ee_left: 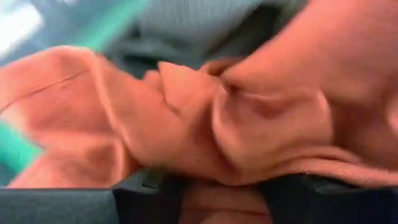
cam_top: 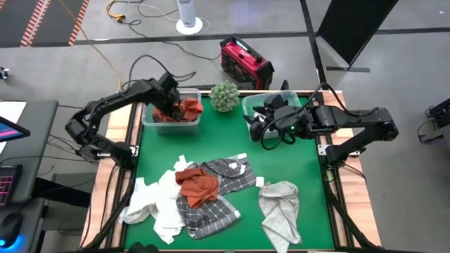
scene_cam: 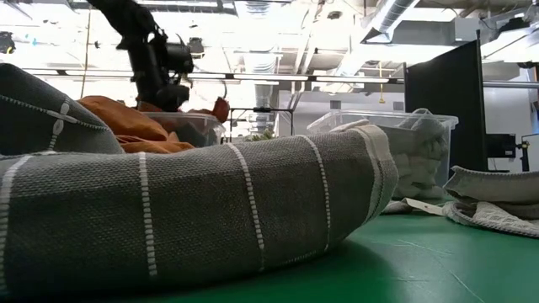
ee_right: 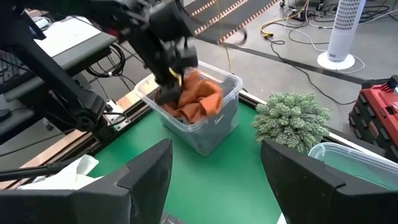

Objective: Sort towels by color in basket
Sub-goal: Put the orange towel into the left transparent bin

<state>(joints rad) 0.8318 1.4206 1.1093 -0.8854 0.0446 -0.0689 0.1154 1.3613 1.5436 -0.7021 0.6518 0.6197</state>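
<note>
Towels lie in a loose heap on the green worktop [cam_top: 302, 225], well apart from both claws: a rust-orange towel [cam_top: 197, 185] sits on top of a dark grey plaid towel [cam_top: 211, 207], white towels [cam_top: 156, 204] spread beside them, and a light grey towel [cam_top: 280, 211] lies a little off from the pile. The left claw [cam_top: 171, 105] is down inside a clear plastic bin [cam_top: 169, 123] at the far edge of the worktop, part open at another rust-orange towel [ee_right: 199, 96] that bunches right under and around its fingers [ee_left: 149, 199]; the left wrist view is filled with that orange cloth. The right claw [cam_top: 259, 121] hovers with its fingers [ee_right: 146, 171] spread wide and holding nothing, over a second clear bin [cam_top: 254, 104] near the other far corner, which in the low view holds pale cloth [scene_cam: 421, 156]. A small green potted plant [cam_top: 224, 96] stands between the two bins, just beside the left claw's bin.
</note>
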